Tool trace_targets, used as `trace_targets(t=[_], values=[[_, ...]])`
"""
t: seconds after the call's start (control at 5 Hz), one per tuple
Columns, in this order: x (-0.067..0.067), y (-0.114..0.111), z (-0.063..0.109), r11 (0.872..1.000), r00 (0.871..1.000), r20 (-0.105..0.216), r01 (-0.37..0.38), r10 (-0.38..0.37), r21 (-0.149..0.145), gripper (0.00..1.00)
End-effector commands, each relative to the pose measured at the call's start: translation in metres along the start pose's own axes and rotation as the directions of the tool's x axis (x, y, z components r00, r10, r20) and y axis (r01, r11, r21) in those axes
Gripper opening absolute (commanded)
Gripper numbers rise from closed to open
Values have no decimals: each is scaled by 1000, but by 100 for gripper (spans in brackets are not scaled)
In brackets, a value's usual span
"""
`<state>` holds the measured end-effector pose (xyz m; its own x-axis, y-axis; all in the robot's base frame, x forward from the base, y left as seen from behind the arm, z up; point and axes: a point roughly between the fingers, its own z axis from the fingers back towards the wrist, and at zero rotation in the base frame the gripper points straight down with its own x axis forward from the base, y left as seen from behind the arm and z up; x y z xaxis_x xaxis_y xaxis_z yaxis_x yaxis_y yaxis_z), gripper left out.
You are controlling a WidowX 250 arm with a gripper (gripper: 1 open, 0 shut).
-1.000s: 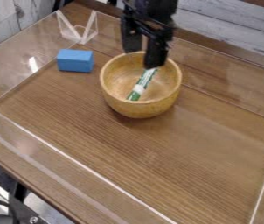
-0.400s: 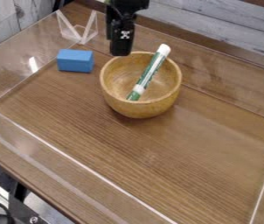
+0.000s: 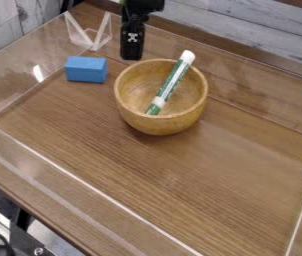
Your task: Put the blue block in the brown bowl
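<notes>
On the wooden table (image 3: 181,185): I have everything for this job within one camera view, the goal and the thing to be moved standing close to each other
Bowl: the brown bowl (image 3: 162,124) sits upright near the middle of the view, its mouth up; no blue shows inside it, so the end state is not reached
Gripper: my gripper (image 3: 132,57) is at the far side of the table, beyond the bowl and block; its fingers stand apart and I see nothing held between them
Tube: a green-and-white tube (image 3: 170,84) lies slanting in the bowl; it takes up some room, though I judge there is space beside it for the block
Block: the blue block (image 3: 86,69) rests on the table, just beside the bowl on the left of the view, apart from my fingers
Done: nothing of the move itself, as far as I can see
Left: all of it, I judge: line up over the block, close on it, lift it clear of the rim, carry it across and let go inside
</notes>
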<state>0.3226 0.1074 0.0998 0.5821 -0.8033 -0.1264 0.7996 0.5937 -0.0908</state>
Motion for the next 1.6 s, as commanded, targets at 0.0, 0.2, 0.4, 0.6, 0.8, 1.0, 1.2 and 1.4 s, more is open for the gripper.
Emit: trace_targets(t=[0.0, 0.2, 0.4, 0.6, 0.8, 1.0, 1.2, 1.4], values=[[-7, 19, 17, 996, 998, 19, 51, -53, 79, 100], [-11, 28, 11, 994, 997, 21, 77, -79, 83, 100], [-15, 36, 4, 993, 996, 29, 85, -88, 86, 100], [-18, 42, -2, 993, 995, 36, 85, -88, 88, 100], [-22, 49, -10, 992, 995, 42, 87, -91, 92, 100], [-25, 53, -18, 992, 995, 45, 86, -91, 96, 100], [-29, 55, -25, 992, 995, 49, 78, -83, 100, 100], [-32, 55, -30, 993, 996, 54, 68, -74, 101, 100]])
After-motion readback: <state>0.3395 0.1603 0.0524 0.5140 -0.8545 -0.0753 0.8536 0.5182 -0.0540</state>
